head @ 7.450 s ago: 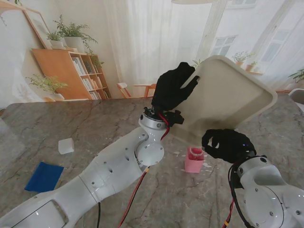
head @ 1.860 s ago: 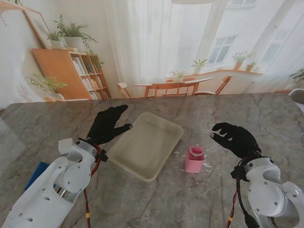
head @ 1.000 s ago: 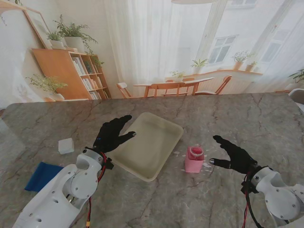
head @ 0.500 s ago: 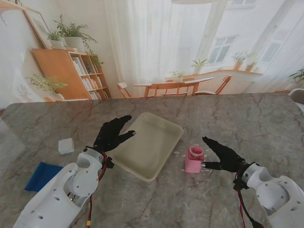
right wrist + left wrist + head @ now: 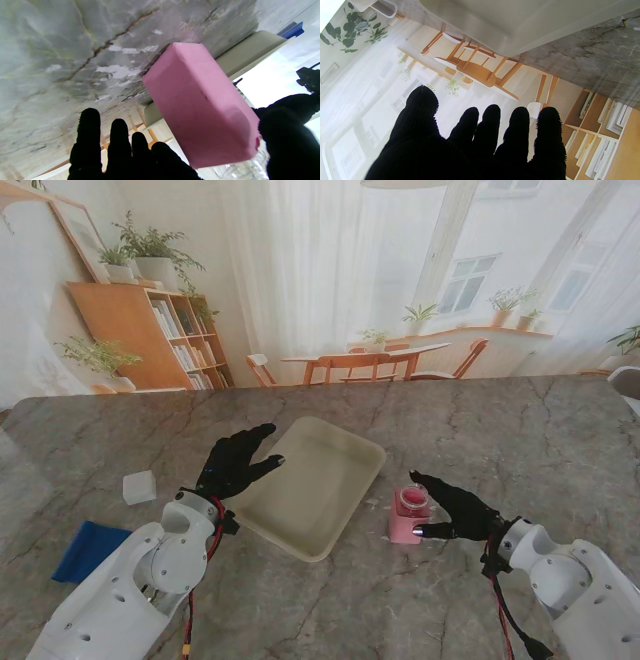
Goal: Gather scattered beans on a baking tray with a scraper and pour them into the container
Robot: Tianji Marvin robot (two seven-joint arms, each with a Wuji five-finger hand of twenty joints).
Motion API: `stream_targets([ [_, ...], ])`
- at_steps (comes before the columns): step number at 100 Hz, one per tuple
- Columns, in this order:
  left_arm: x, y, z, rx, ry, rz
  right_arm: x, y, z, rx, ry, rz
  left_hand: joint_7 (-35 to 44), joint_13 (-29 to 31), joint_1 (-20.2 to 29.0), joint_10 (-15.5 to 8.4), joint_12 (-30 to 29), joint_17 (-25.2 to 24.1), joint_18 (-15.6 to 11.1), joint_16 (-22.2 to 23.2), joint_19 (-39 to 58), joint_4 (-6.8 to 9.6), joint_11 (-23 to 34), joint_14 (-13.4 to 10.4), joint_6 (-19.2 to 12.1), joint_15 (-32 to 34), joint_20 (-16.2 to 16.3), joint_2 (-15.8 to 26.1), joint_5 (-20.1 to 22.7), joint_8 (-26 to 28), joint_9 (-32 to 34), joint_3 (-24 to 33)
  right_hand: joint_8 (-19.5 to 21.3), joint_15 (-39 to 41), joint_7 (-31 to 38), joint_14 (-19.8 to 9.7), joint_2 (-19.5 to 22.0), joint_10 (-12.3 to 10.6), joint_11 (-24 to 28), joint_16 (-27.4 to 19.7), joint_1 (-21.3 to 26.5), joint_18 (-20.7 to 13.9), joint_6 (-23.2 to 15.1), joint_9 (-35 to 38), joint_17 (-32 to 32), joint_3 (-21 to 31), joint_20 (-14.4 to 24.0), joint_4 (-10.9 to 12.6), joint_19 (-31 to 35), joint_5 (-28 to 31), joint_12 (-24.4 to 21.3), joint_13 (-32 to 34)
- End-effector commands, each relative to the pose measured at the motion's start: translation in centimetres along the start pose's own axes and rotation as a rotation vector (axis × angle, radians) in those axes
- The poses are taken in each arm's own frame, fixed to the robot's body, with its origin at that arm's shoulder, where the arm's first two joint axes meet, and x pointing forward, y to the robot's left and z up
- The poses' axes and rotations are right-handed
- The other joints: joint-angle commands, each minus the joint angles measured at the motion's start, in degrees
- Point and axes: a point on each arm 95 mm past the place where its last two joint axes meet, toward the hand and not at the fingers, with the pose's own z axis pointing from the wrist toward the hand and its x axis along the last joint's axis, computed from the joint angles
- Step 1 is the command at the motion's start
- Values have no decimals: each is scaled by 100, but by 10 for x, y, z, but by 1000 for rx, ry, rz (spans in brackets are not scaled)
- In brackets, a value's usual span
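1. Step in hand, my read: the pour looks done. Baking tray (image 5: 310, 485) lies flat on the table (image 5: 560, 430), looks bare inside, no beans visible on it.
2. Pink container (image 5: 409, 515) stands upright just right of the tray, w/ something reddish inside; can't tell if that's beans.
3. Right robot hand (image 5: 450, 508) sits just beside the container, fingers spread, thumb and index either side of it, holding nothing. Wrist view shows the pink wall (image 5: 200, 100) close between thumb and fingers; touching or not, can't tell.
4. Left robot hand (image 5: 235, 462) hovers at the tray's left edge, fingers apart, empty. Its wrist view shows a tray corner (image 5: 510, 25) ahead.
5. Next, prob.: the right closes on the container or backs off. Needs a slow, square approach; it's small and could tip.
6. Around: white block (image 5: 139, 487) and blue cloth (image 5: 90, 550) far left, well apart from the work. Pale flecks on the table (image 5: 437, 528) near the container; too small to ID.
7. Scraper: not seen for sure.
8. Nothing stands between either robot hand and its target.
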Motion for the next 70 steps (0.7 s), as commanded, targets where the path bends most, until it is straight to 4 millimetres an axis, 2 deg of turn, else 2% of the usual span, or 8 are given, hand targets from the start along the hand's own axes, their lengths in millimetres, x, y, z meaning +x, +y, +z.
stream_targets([
  [1,0,1,0,-4,-5,1,0,-1,3,14,16,1,56,95,16,-90,104,19,-245,22,128,-464,8,-122,44,33,149,209,50,70,39,-134,-58,57,-66,30,-40,-11,2,31,-156,-129,-47,-105,-33,-152,-43,-119,145,39,83,-66],
  [33,-1,1,0,-9,-12,7,0,-8,15,17,51,18,125,135,74,-109,111,41,-301,26,159,-464,21,-154,78,53,127,204,188,98,64,-130,571,249,286,-80,-150,-193,665,136,-29,-120,-267,33,108,30,41,-76,258,-51,351,207],
  [35,-1,1,0,-9,-12,8,0,-8,15,18,52,19,127,136,79,-109,112,44,-306,27,160,-464,22,-156,80,54,125,207,191,99,65,-128,1338,277,222,-82,-180,-214,705,161,-33,-115,-289,92,141,110,68,-90,266,-101,375,260],
  [38,-1,1,0,-9,-12,8,0,-8,16,19,53,19,104,142,82,-111,112,50,-310,28,163,-466,21,-159,70,57,122,208,138,92,63,-130,1440,294,227,-96,-190,-237,733,170,-21,-111,-304,133,154,126,74,-87,275,-99,389,283],
  [45,-2,1,0,-8,-14,8,-1,-10,18,23,52,27,128,153,95,-118,115,60,-316,30,170,-467,26,-170,82,62,117,209,196,99,73,-131,2435,397,403,-147,-284,-335,866,227,3,-118,-429,282,204,324,100,-72,313,-221,507,375],
  [49,-2,0,0,-6,-15,9,-1,-11,19,21,50,36,128,160,101,-114,116,62,-321,30,173,-467,28,-169,80,64,113,211,197,99,77,-131,3549,454,611,-220,-456,-479,947,262,29,-115,-615,507,275,651,125,-98,345,-347,578,524],
  [59,-3,0,-1,-4,-20,11,-3,-14,20,17,45,54,129,163,124,-119,119,64,-333,31,176,-468,31,-179,81,64,105,213,196,98,84,-128,5072,604,1359,-358,-930,-771,1180,349,-104,-117,-1033,900,426,1638,179,-174,427,-555,736,810],
  [70,-4,-1,-2,-2,-25,12,-5,-18,22,10,34,83,130,172,151,-119,120,72,-346,33,182,-470,30,-187,78,69,99,219,195,99,81,-126,5294,724,1843,-568,-1311,-1213,1401,409,-87,-158,-1578,1369,590,2256,220,-213,509,-256,841,1140],
])
